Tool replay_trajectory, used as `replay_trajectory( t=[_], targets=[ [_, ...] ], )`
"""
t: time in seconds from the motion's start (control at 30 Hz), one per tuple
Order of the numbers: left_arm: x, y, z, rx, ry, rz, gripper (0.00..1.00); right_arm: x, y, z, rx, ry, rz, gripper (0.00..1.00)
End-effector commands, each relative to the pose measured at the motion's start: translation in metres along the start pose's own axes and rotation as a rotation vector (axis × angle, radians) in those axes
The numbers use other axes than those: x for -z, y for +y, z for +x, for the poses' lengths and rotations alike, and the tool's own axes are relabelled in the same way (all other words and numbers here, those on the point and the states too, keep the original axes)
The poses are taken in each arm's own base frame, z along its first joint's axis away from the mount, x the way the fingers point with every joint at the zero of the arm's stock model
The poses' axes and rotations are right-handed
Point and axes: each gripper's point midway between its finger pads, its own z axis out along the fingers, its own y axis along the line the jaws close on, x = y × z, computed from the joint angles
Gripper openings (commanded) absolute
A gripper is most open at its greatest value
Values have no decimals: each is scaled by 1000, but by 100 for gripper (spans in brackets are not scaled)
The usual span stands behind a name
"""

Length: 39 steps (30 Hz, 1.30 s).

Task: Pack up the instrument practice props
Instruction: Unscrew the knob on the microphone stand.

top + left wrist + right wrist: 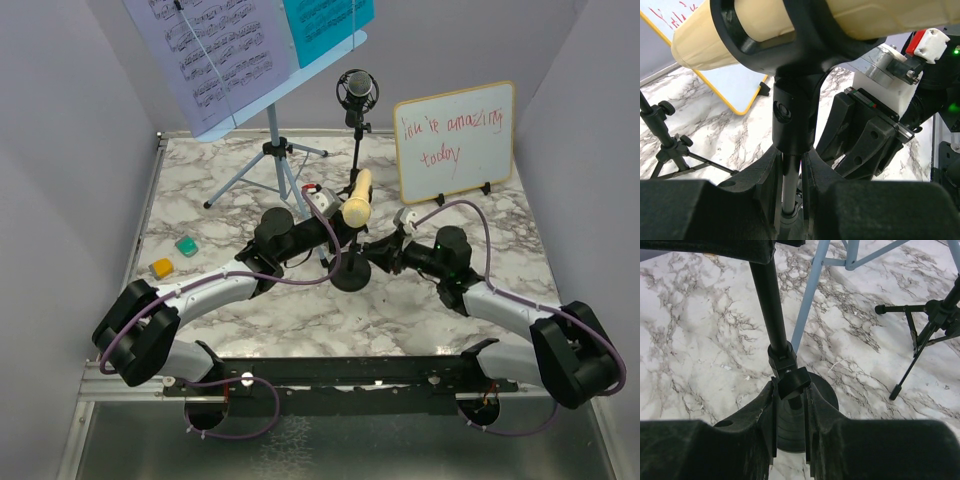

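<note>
Had left gripper point(790, 162) clenched on pole point(790, 120) just under cream mic point(715, 35), right gripper point(790, 392) clenched lower at knob point(796, 379) above base point(351, 272), near whiteboard point(455, 140) front; probably steadied both ends to collapse pole for packing.

White arms point(215, 290) with black joints, trailing purple cables point(479, 214).

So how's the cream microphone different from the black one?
The cream microphone lies tilted; the black microphone stands upright. The cream one's pole has a round base; the black one's has tripod legs. The left gripper and right gripper clamp the cream one's pole, not the black one's. Both stand on the table.
</note>
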Motion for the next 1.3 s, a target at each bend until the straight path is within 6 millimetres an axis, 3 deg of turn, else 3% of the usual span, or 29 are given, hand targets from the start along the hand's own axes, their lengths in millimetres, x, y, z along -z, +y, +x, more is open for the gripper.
replay_trajectory(
  t=[0.0,0.13,0.23,0.43,0.67,0.9,1.1,1.27],
  targets=[
    [20,-10,92,130,312,25,0,6,15,9,-81,29,-17,19],
    [23,-9,93,123,319,22,0,16,19,-2,-102,-8,-2,40],
    [24,-9,92,117,320,23,0,20,15,-10,-127,-25,3,46],
    [25,-13,90,111,321,47,0,20,14,-17,-234,-21,-63,48],
    [26,-14,92,95,343,66,0,10,16,-19,-227,2,-156,47],
    [26,-16,93,90,358,84,0,3,12,-9,-230,29,-177,38],
    [26,-15,92,86,361,80,0,1,15,2,-219,53,-214,13],
    [25,-12,93,92,377,60,0,5,17,18,-122,87,-240,1]
  ],
)
